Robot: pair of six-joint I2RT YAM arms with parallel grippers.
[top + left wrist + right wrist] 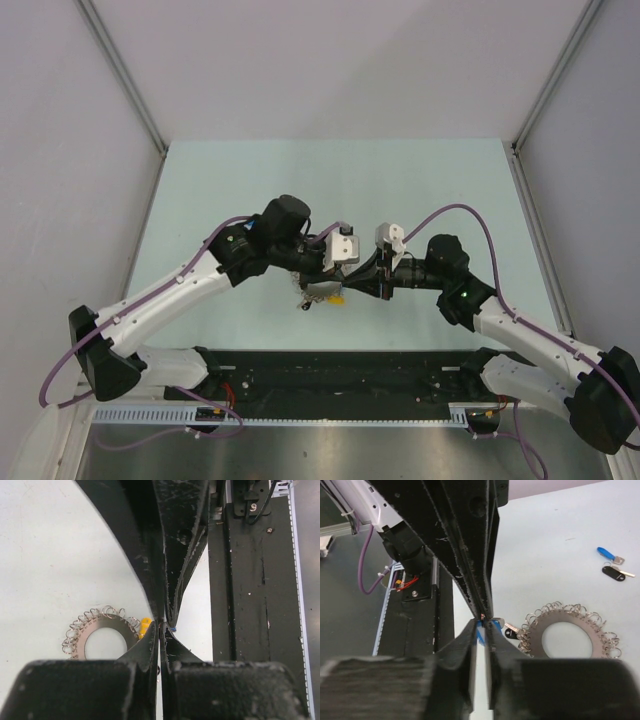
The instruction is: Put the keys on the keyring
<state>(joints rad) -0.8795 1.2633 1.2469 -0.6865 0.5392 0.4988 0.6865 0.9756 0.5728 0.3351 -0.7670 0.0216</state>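
The keyring (318,292) lies flat on the pale table below both wrists; it also shows in the left wrist view (107,621) and the right wrist view (570,615). A yellow key (145,627) and a black key (511,632) sit at its fringe. My right gripper (484,625) is shut on a blue key (480,632). My left gripper (161,626) is shut, tip to tip with the right one, pinching a small wire loop (482,616). In the top view the left gripper (333,282) and right gripper (352,283) meet just right of the ring.
A loose blue key (606,553) and a loose black key (614,573) lie on the table beyond the ring. The black base rail (250,580) runs along the near table edge, on the near side of the grippers. Grey walls enclose the table's sides.
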